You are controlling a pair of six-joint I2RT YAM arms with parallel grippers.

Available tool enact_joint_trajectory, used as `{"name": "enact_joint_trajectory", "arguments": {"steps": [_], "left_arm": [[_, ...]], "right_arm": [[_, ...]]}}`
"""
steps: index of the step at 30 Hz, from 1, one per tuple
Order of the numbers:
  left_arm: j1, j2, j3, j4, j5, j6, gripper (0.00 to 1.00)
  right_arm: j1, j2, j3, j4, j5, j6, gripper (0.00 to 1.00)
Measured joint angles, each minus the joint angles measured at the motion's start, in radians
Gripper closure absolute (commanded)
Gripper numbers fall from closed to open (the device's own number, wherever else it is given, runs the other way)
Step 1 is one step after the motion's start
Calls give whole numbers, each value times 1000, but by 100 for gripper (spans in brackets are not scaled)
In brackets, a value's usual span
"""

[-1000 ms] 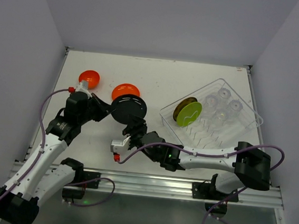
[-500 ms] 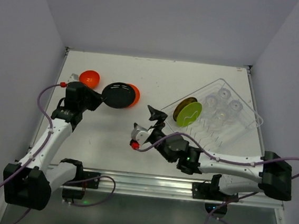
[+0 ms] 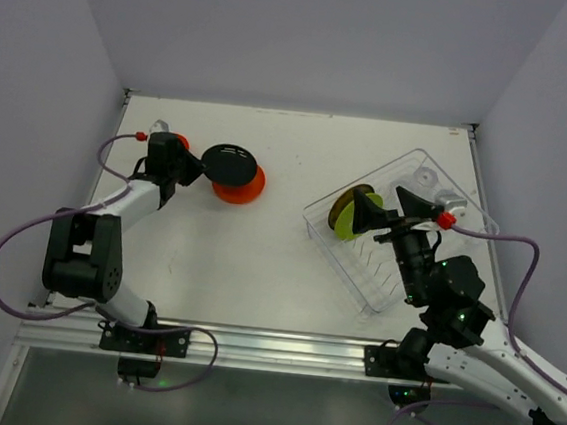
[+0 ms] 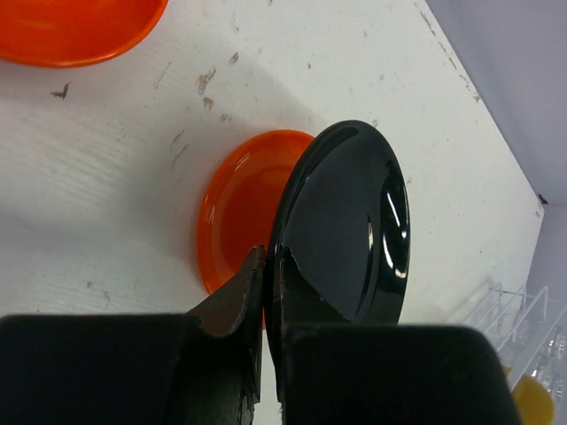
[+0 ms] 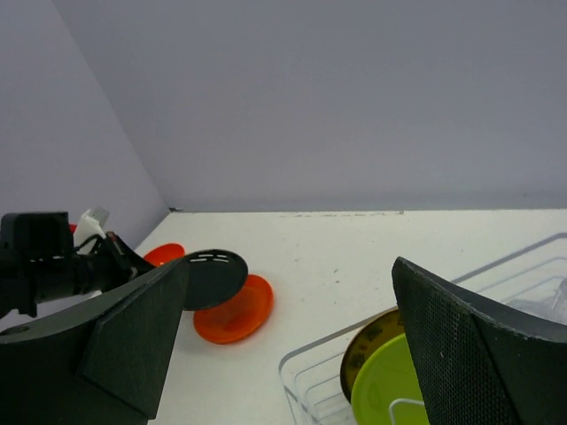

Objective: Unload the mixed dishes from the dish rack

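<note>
My left gripper (image 3: 189,168) is shut on the rim of a dark plate (image 3: 230,163) and holds it tilted just above an orange plate (image 3: 243,189) lying on the table. In the left wrist view the gripper (image 4: 267,258) pinches the dark plate (image 4: 350,221) over the orange plate (image 4: 235,208). The orange-red bowl (image 3: 177,142) sits behind the gripper. My right gripper (image 3: 384,208) is open and empty above the near left end of the dish rack (image 3: 377,287). A brown-yellow plate (image 3: 341,204) and a lime green plate (image 3: 346,226) stand upright in the rack. One clear cup (image 3: 426,174) shows; my right arm hides the others.
The right wrist view shows the open gripper (image 5: 291,264), the rack's corner (image 5: 297,376), the lime green plate (image 5: 390,381), the brown-yellow plate (image 5: 365,345), the dark plate (image 5: 213,273) and the orange plate (image 5: 237,312). Grey walls close the table on three sides.
My left gripper has carried the dark plate back and left until it hangs over the orange plate. My right arm has swung from the table's middle to above the rack.
</note>
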Motion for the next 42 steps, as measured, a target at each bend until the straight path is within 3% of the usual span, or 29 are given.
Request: {"name": "enact_joint_trajectory", "arguments": {"steps": [6, 14, 15, 17, 18, 20, 21, 25, 31, 35, 37, 42], "left_arm": [[0, 186, 124, 3, 21, 50, 100], [-16, 256, 145, -54, 24, 91, 99], [-19, 258, 145, -55, 23, 97, 86], [-23, 261, 145, -56, 25, 105, 72], [-24, 262, 145, -56, 24, 106, 56], [-27, 263, 145, -58, 25, 115, 39], [-30, 264, 145, -60, 24, 121, 24], [-56, 264, 145, -68, 7, 135, 1], [-131, 261, 175, -146, -44, 162, 0], [-154, 222, 179, -192, -74, 179, 0], [-157, 173, 179, -246, -109, 186, 0], [-186, -125, 195, -399, -195, 224, 0]], "right_arm": [[-2, -179, -100, -13, 78, 70, 1], [-3, -120, -108, -32, 84, 82, 1], [-3, -109, -108, -37, 84, 82, 1], [-3, -89, -108, -50, 84, 82, 1], [-3, -82, -108, -54, 84, 82, 1], [-3, -74, -108, -58, 84, 82, 1], [-3, -70, -107, -58, 84, 82, 1], [-3, -22, -77, -72, 103, 82, 1], [-36, 163, 49, -204, 185, 124, 1], [-144, 292, 124, -323, 104, 220, 1], [-190, 326, 129, -368, 46, 269, 1], [-227, 386, 141, -440, -6, 390, 1]]}}
